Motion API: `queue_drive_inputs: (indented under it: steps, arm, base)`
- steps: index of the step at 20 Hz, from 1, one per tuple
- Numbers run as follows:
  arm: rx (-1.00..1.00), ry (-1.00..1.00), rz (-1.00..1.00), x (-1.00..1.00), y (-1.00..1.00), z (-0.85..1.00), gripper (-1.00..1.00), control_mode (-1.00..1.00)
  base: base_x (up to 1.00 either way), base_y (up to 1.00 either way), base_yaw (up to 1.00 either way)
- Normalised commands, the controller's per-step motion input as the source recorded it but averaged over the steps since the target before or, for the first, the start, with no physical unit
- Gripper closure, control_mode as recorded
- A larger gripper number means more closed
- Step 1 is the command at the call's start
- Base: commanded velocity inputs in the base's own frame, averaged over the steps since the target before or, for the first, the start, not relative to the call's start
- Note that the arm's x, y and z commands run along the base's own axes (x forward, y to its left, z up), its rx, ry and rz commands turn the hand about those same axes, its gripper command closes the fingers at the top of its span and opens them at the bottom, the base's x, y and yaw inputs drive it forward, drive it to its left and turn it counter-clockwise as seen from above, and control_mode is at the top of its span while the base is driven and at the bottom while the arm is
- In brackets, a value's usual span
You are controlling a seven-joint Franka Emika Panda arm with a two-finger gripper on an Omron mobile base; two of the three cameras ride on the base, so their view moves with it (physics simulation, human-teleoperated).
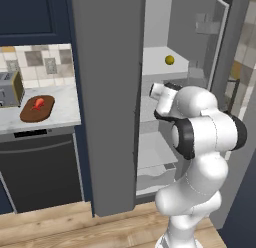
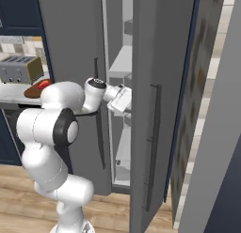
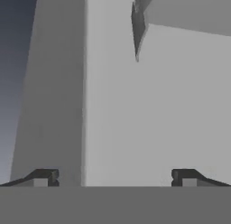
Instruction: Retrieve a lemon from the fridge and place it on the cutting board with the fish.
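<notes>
Lemon (image 1: pixel 170 59) on upper fridge (image 1: pixel 165 57) shelf, around mid-depth, up at about one o'clock from the empty, wide-spread gripper (image 3: pixel 115 177) entering the open compartment a level lower; push the door wider open from its inner side, moving right.

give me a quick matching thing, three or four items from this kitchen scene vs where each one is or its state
Things:
1. lemon
2. fish
3. toaster
4. claw

Places or states:
A. on the cutting board
B. open, nothing held
C. on a shelf inside the fridge
D. on the counter, beside the board

Pairs: 1-C, 2-A, 3-D, 4-B
</notes>
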Motion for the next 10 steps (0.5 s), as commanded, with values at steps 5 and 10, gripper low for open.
queue_drive_inputs:
  steps: [5, 10]
  arm:
    - [-0.01, 0.31, 0.00, -0.53, -1.00, 0.05, -1.00, -1.00]
    - [-0.03, 0.35, 0.00, -0.40, -1.00, 0.00, -1.00, -1.00]
  base:
    - [0.00, 0.00, 0.00]
    - [0.00, 0.00, 0.00]
